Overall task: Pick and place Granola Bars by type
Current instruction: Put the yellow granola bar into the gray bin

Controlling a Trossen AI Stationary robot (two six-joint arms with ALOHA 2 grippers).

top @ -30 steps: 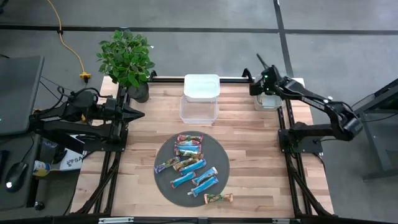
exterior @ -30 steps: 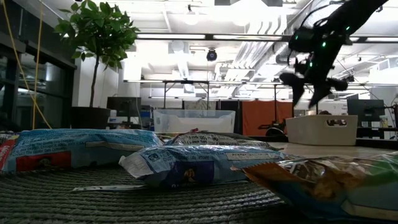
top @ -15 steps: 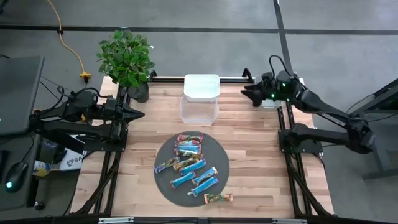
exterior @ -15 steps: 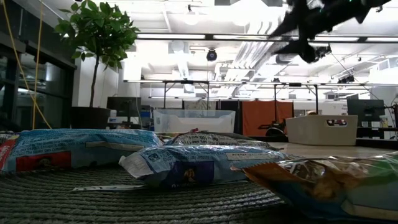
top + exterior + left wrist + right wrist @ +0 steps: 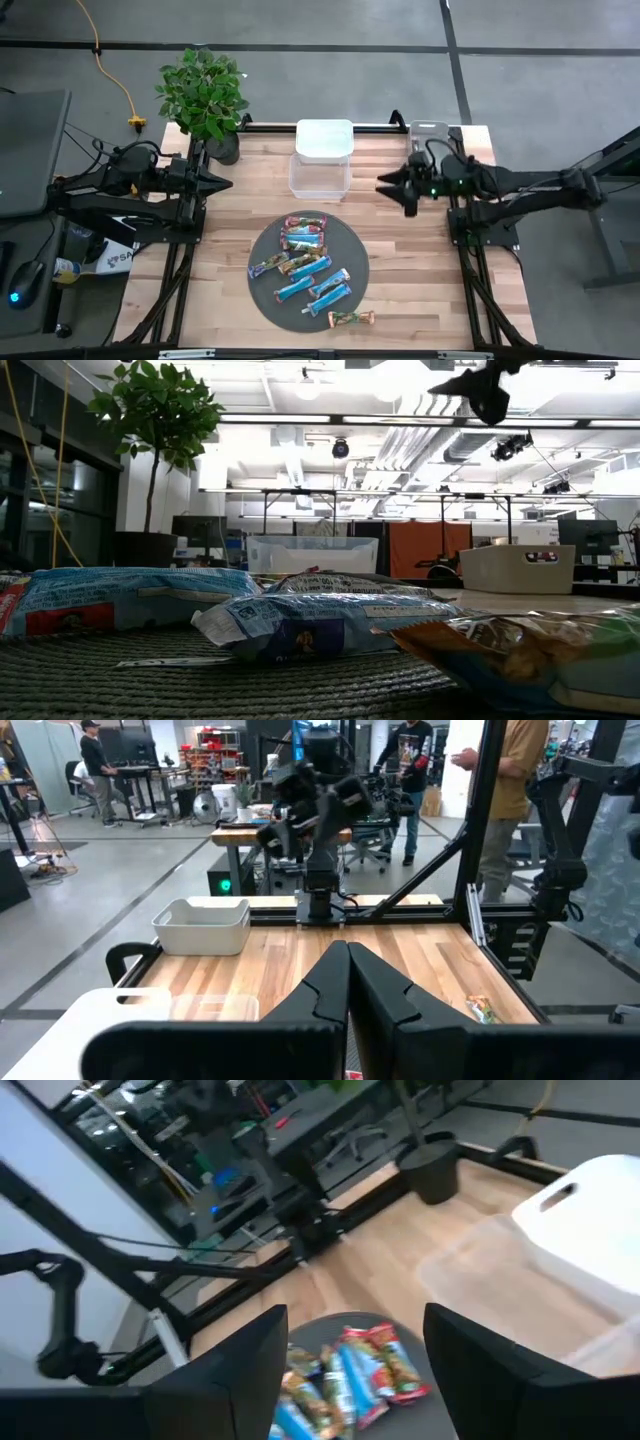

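Granola bars (image 5: 305,262) lie heaped on a round dark woven mat (image 5: 350,245) at the table's near middle, one tan-and-green bar (image 5: 350,319) just off the mat's near edge. Their wrappers look slick and crinkly, so I'd say the grip should close across a bar's narrow width, on a single one lying clear of its neighbours. Beyond the mat sit a clear plastic tub (image 5: 319,176) and a white lid (image 5: 324,140). Right of the tub hovers the right gripper (image 5: 396,188), fingers partly open and empty. Left of the mat waits the left gripper (image 5: 349,982), fingers pressed together, holding nothing.
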